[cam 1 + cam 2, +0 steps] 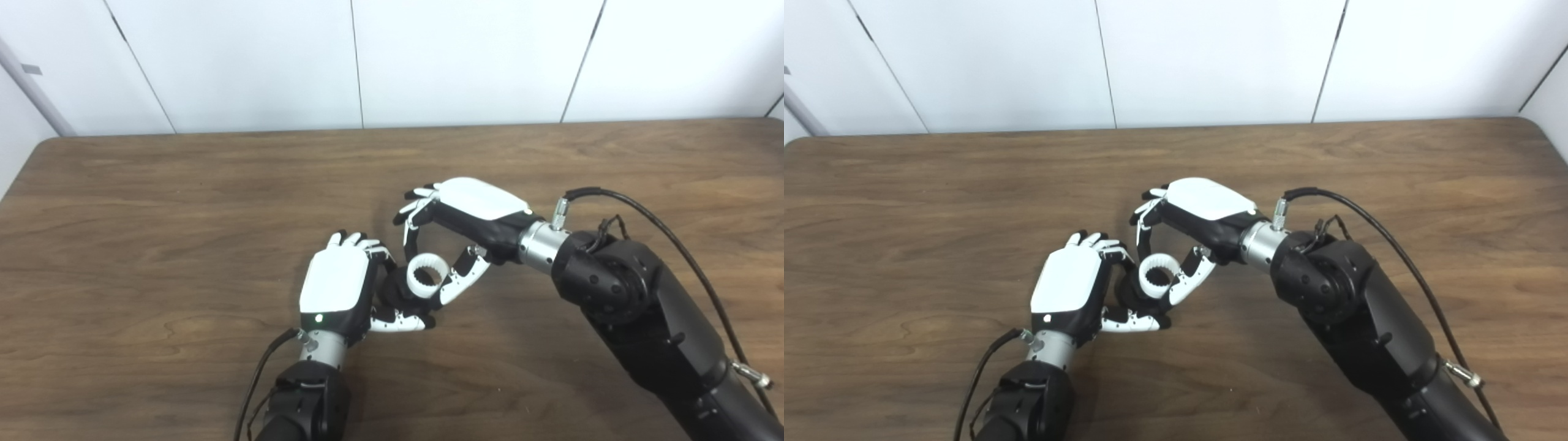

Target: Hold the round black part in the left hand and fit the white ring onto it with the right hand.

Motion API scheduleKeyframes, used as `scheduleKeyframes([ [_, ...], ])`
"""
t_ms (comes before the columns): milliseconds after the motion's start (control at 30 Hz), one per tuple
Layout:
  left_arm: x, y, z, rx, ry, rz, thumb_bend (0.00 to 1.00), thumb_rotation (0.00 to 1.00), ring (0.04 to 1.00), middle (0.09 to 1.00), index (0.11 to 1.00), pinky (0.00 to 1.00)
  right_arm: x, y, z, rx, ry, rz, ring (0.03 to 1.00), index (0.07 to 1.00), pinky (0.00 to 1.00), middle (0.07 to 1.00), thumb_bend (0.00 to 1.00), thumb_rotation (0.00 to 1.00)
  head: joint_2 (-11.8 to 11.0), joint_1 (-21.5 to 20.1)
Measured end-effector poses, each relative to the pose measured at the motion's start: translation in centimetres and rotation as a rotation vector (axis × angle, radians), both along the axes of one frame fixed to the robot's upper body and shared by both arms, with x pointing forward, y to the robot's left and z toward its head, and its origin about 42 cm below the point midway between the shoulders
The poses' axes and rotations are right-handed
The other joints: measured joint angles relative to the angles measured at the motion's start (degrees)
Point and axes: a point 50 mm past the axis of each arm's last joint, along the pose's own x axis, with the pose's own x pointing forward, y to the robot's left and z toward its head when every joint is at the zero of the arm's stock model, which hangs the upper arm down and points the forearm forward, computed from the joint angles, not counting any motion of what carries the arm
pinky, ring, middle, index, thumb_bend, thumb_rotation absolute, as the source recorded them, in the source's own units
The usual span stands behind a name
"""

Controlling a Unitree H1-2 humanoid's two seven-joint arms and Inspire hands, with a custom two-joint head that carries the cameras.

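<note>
Both hands meet mid-table: toothed white ring (427, 275) sits against the black part (395, 293), left hand (335, 288) clutching the part, right hand (471, 211) pinching the ring.

The table (184, 202) is a dark brown wooden top with visible grain and rounded far corners, running across the full width of both views. Its far edge sits against a white panelled wall (465, 55). No loose things lie on the bare wood. The two hands and the parts they hold are near the middle of the table, low over the surface; whether they touch the wood cannot be told. They cast soft shadows on the top just beside them.
</note>
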Motion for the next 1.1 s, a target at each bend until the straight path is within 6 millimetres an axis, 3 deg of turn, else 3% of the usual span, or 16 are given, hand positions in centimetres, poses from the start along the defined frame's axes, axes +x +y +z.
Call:
scheduleKeyframes([
  [1100, -0.1, -0.6, 0.1, 0.005, 0.002, 0.012, 0.52, 0.06, 0.892, 0.793, 0.482, 0.97, 1.1, 0.4, -1.3, 0.013, -0.015, -0.031, 0.941, 0.484, 0.98, 0.836, 0.52, 0.14, 0.4, 0.4],
])
